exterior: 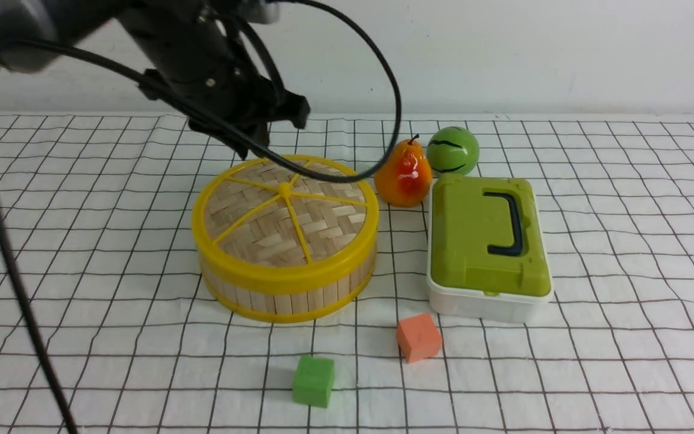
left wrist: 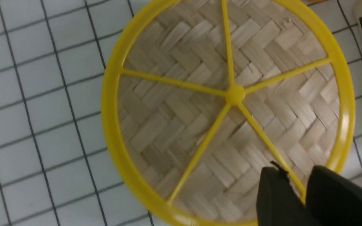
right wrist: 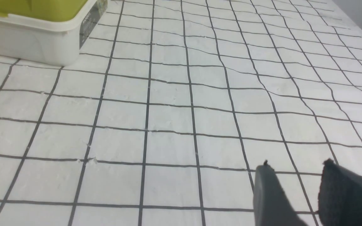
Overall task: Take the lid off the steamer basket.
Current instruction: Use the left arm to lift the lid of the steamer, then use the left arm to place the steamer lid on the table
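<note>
Your left tool (left wrist: 296,175) hangs over the far edge of the lid (exterior: 285,205). Its tips stand a narrow gap apart with a yellow spoke (left wrist: 272,147) running between them, and I cannot tell whether they pinch it. The lid sits flat on the steamer basket (exterior: 287,295), mid-bench (exterior: 624,313). A black cable (exterior: 390,120) loops across the lid's far rim. To the right stand a pear (exterior: 404,178), a green ball (exterior: 452,150) and a white box (exterior: 488,241). An orange cube (exterior: 418,336) and a green cube (exterior: 314,380) lie nearer you. Your right tool (right wrist: 297,171) is released, tips apart.
</note>
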Controlling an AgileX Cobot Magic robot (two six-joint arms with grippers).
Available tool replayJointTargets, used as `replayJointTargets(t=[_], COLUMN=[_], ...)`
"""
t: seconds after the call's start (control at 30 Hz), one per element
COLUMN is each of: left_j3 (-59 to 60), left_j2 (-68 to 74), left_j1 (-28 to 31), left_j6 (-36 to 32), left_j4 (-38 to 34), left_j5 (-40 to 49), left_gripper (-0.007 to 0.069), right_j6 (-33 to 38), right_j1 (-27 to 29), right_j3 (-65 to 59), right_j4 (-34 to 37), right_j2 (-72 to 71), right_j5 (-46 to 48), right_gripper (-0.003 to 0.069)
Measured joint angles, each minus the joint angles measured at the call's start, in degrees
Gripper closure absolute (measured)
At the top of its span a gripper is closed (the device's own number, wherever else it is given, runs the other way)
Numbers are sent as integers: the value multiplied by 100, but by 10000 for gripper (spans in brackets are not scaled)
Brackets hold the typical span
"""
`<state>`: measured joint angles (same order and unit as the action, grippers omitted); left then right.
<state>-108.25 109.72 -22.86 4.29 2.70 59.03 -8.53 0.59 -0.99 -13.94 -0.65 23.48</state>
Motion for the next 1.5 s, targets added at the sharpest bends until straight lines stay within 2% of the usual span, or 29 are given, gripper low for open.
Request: replayJointTargets(t=[0.17,0.33,0.47,0.6,0.63,0.73,0.83,1.07,1.2,1.37,1.4,1.5], left_j3=[0,0,0,-4,-4,-4,-11,-155,-289,-375,-304,14], left_j2=[548,844,973,1052,1052,1129,1129,801,-234,-1137,-1298,-1342], left_j1=[3,3,3,3,3,3,3,3,101,660,985,1467], left_j6=[241,592,804,848,848,859,859,859,910,995,1008,1083], left_j4=[170,234,251,251,251,251,257,415,861,1306,1352,1325], left_j5=[-471,-919,-1094,-1107,-1107,-1065,-1061,-821,-760,-246,54,228], left_gripper=[286,256,286,381,381,489,515,515,515,515,515,515], right_j6=[0,0,0,0,0,0,0,0,0,0,0,0], right_j1=[0,0,0,0,0,0,0,0,0,0,0,0], right_j3=[0,0,0,0,0,0,0,0,0,0,0,0], right_j4=[0,0,0,0,0,0,0,0,0,0,0,0], right_j2=[0,0,0,0,0,0,0,0,0,0,0,0], right_j5=[0,0,0,0,0,0,0,0,0,0,0,0], right_gripper=[419,419,419,419,419,419,419,419,419,419,419,419])
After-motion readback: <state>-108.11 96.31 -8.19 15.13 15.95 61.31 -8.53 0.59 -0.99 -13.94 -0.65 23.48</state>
